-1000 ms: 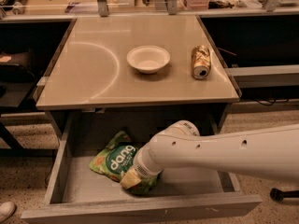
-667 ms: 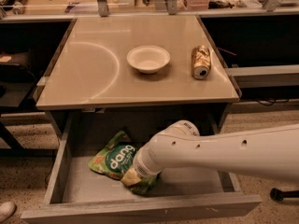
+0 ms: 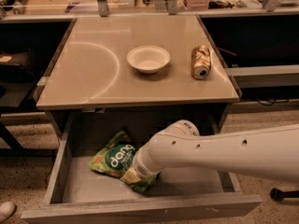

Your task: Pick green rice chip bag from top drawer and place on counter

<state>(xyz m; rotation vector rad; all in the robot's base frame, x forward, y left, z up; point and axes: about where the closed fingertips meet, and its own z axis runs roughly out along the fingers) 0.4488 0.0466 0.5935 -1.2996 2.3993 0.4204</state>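
**Q:** Where is the claw?

**A:** The claw (image 3: pixel 135 170) is at the end of a white arm (image 3: pixel 224 148) that reaches in from the right, low inside the open drawer (image 3: pixel 140 205). The arm's wrist hides most of it, but it is clenched on the bag.

**Q:** And the bag?

**A:** The bag (image 3: pixel 117 157) is crinkled green foil with a round "dang" logo. It lies on the drawer floor, touching the claw's end and spreading out to its left. One corner pokes out just below the wrist.

**Q:** What is on the counter?

**A:** The counter (image 3: pixel 88 73) is above and behind the claw. A white bowl (image 3: pixel 148 59) stands well behind it, almost straight back. A gold can (image 3: pixel 201 61) lies on its side, behind and to the right.

**Q:** Which step is this?

**A:** Probably securing the grasp, before any lift. The bag is not yet off the drawer floor.

**Q:** How should it be done well?

**A:** Foil slips and gives under pressure, so the claw should pinch a fold or a sealed edge, not the puffed middle. The counter's edge overhangs the back of the drawer, so the claw should draw toward the drawer front before rising and clear that edge with room to spare. The bare stretch of counter behind and to the left of the claw looks safest for setting the bag down. It is well apart from the can, which could roll.
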